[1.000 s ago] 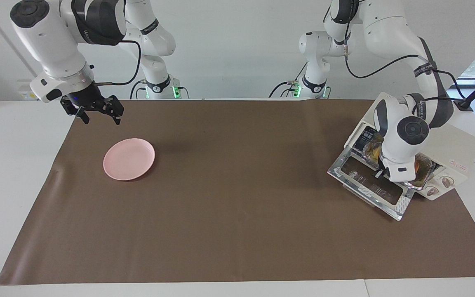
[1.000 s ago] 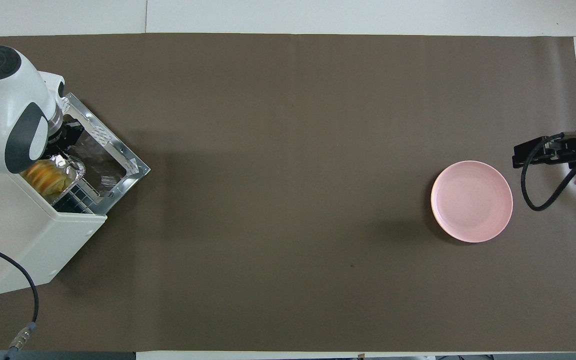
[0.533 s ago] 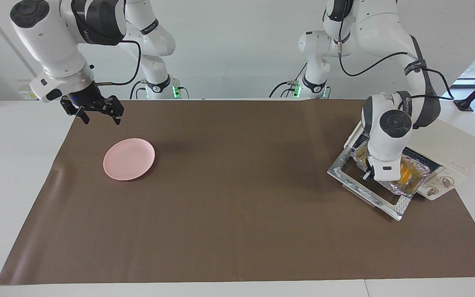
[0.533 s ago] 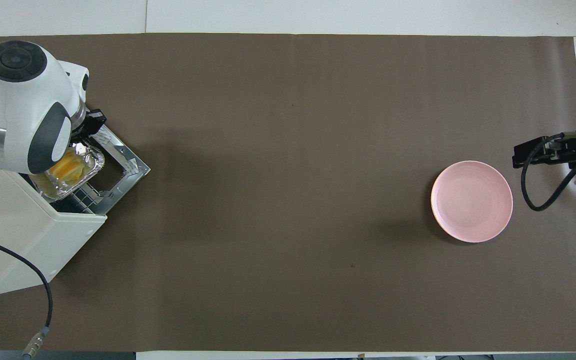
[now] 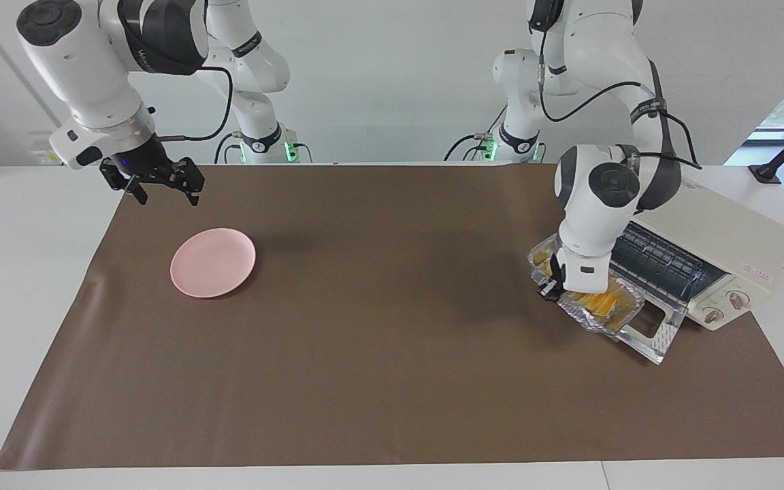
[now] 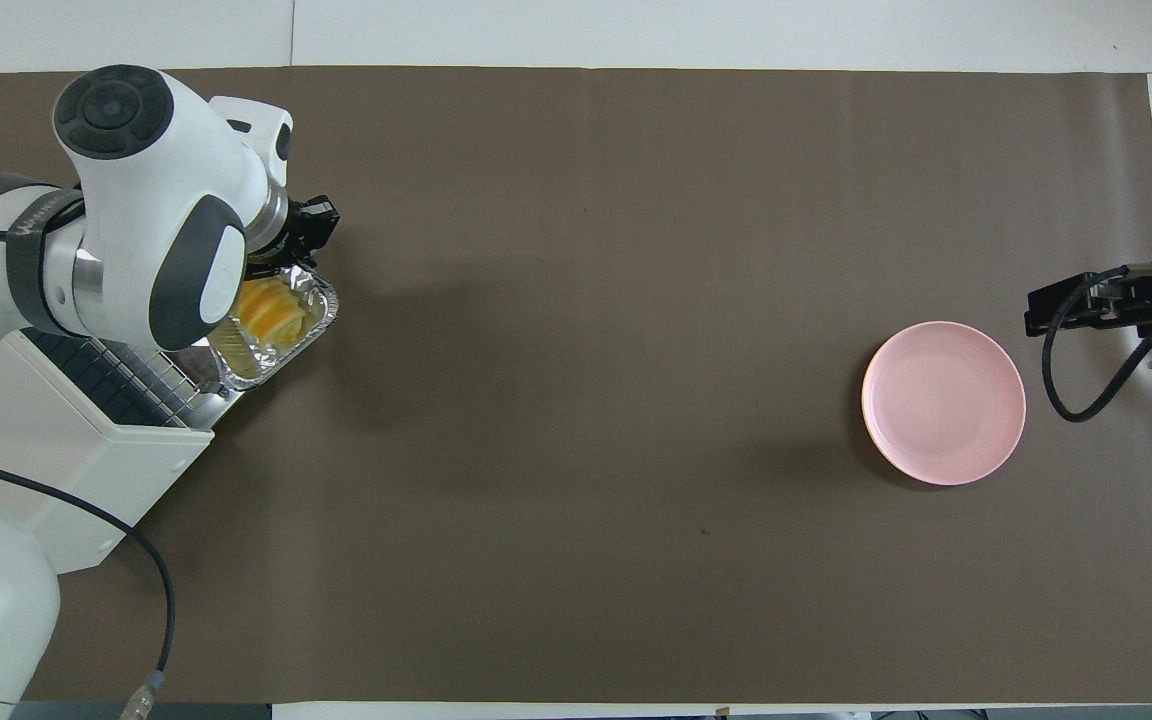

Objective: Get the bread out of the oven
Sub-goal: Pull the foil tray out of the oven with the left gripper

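Holding the foil tray [image 5: 593, 309] by its rim, jaws clamped together, the left gripper [image 5: 550, 289] keeps it over the oven [image 5: 712, 252] door, the bread [image 5: 599, 301] riding inside; a thin rim grip could slip and tip the loaf out. The right gripper [image 5: 160, 185] waits spread apart near the pink plate [image 5: 213, 262]

Crinkled, shiny foil tray [image 5: 599, 309] cradles a ridged golden bread [image 6: 271, 312]; the oven [image 5: 719, 238] shows matt cream casing and a polished metal door frame. Brown table cover [image 5: 392, 340] looks matt, possibly paper; pink plate [image 5: 213, 262] smooth.
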Controlling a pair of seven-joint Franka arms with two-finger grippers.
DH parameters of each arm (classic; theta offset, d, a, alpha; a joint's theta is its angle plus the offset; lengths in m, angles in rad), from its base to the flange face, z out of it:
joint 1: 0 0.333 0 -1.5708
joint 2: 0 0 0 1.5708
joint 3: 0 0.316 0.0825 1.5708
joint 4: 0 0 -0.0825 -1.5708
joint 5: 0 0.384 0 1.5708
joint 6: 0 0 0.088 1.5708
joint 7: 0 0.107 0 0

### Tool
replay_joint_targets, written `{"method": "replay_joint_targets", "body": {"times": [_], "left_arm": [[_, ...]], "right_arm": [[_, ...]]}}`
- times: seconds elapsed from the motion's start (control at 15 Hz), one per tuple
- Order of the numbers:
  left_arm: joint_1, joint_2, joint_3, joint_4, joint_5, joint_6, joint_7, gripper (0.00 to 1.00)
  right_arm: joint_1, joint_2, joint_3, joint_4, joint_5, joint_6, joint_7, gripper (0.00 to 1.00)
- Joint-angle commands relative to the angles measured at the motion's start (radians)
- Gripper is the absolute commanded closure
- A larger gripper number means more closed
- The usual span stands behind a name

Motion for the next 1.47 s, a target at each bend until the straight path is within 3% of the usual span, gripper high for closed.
{"method": "replay_joint_targets", "body": {"times": [0.0, 0.27, 0.4, 0.53, 0.67, 1.0, 1.13, 1.4], "left_arm": [[-0.097, 0.02, 0.019, 0.063, -0.058, -0.023, -0.064, 1.0], [-0.172, 0.074, 0.017, 0.201, -0.057, -0.1, -0.063, 1.0], [-0.185, 0.144, 0.014, 0.351, -0.055, -0.161, -0.046, 1.0], [-0.183, 0.204, -0.019, 0.441, -0.058, -0.177, -0.032, 1.0], [-0.186, 0.25, -0.053, 0.499, -0.046, -0.16, 0.099, 1.0], [-0.227, 0.29, -0.135, 0.51, -0.041, -0.114, 0.225, 1.0], [-0.289, 0.289, -0.135, 0.489, 0.056, -0.092, 0.354, 1.0], [-0.35, 0.289, -0.133, 0.417, 0.116, -0.056, 0.373, 1.0]], "right_arm": [[-0.017, -0.007, 0.003, -0.008, 0.016, 0.013, -0.026, 0.0], [-0.016, -0.007, 0.003, -0.009, 0.016, 0.01, -0.02, 0.0], [-0.008, -0.009, 0.003, -0.009, 0.016, 0.013, -0.023, 0.0], [-0.008, -0.009, 0.003, -0.011, 0.016, 0.015, -0.018, 0.0], [-0.013, -0.009, 0.003, -0.011, 0.018, 0.016, -0.02, 0.0], [-0.022, -0.01, -0.001, -0.015, 0.018, 0.013, -0.021, 0.0], [-0.022, -0.012, -0.001, -0.018, 0.018, 0.01, -0.018, 0.0], [-0.037, -0.015, -0.003, -0.026, 0.019, 0.016, -0.015, 0.0]]}}
